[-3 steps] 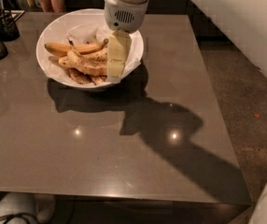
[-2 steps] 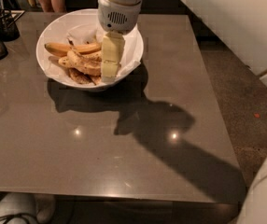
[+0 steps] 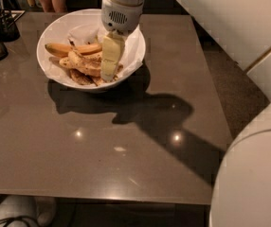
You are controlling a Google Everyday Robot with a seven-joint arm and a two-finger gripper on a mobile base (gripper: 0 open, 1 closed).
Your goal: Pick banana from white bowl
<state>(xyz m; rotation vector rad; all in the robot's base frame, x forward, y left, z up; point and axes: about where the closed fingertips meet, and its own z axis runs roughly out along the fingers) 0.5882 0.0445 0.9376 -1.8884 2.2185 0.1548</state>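
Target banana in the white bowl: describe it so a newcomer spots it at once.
At the back edge of the brown table sits the white bowl, with the gripper hanging inside it. The banana lies mid-bowl just left of the gripper: large, pale yellow, brown-speckled, unlike the smooth orange-yellow banana behind it.
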